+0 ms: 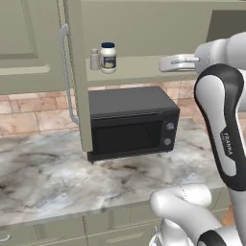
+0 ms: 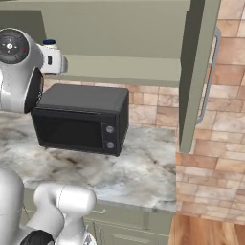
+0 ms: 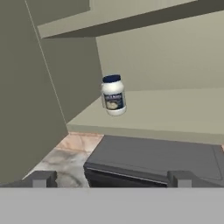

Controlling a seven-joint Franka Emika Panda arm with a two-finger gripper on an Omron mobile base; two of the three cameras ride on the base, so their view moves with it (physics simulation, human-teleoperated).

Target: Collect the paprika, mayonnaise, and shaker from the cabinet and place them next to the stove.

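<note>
1. The mayonnaise (image 3: pixel 113 95) is what I'm looking at through the hand cam: a short, rounded white jar with a dark blue lid and a small label, standing upright on the cabinet's bottom shelf. It's ahead of the gripper and a bit to its left, well apart from the fingertips.

2. The shaker (image 1: pixel 94 59) is tucked just beside the jar in the left base view: a little plain grey cylinder with a slightly domed top, so close I can't tell if they touch. In the hand view the jar mostly covers it.

3. The gripper (image 3: pixel 112 178) is spread wide, with its two dark blocky tips sitting far apart at the bottom of the hand view and nothing between them. From the left base cam the white hand (image 1: pixel 178 63) hangs level with the shelf, off to the right of the jar.

4. The cabinet (image 1: pixel 144 29) is matte olive grey-green and flat inside. Its panelled door (image 1: pixel 77 72) is swung open with a long silver bar handle (image 1: pixel 65 72).

5. Below the gripper there's a boxy black microwave (image 1: pixel 129 122) with two round knobs, sitting on a glossy marbled grey counter (image 1: pixel 57 178). Behind it is a tan brick-tile backsplash (image 1: pixel 33 113).
</note>
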